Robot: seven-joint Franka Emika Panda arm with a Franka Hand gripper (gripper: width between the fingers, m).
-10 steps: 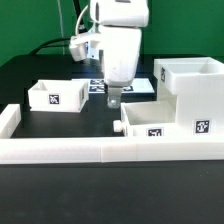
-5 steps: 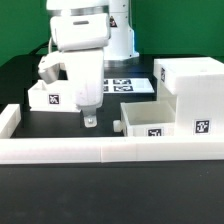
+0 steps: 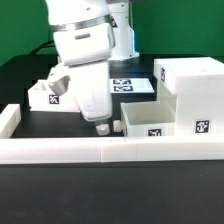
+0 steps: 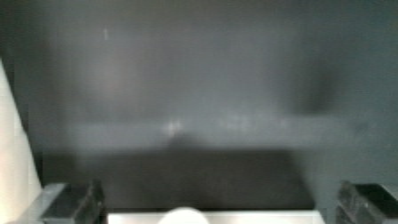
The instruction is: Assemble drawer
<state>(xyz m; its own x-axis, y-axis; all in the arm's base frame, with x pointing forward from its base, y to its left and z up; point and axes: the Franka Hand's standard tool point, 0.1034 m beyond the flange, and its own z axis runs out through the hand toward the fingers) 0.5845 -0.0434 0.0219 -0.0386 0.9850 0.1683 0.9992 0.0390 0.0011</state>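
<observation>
The drawer's big white shell (image 3: 190, 85) stands at the exterior view's right. One knobbed tray (image 3: 155, 124) lies in front of it, its knob (image 3: 119, 127) pointing to the exterior view's left. The second tray (image 3: 45, 96) lies at the left, partly hidden behind the arm. My gripper (image 3: 101, 127) hangs low over the black table, just beside the first tray's knob. In the wrist view my gripper (image 4: 221, 205) is open and empty, with both fingers (image 4: 71, 203) wide apart. A white edge with a rounded bump (image 4: 178, 216) shows between them.
Long low white border bars run along the front (image 3: 90, 151) and the left (image 3: 8, 120). The marker board (image 3: 128, 86) lies flat behind the arm. A white surface (image 4: 9, 150) shows at the wrist view's edge.
The arm has swung to the exterior view's left and come down toward the front. The gripper now hangs lower, close to the front tray's knob. The drawer parts have not moved.
</observation>
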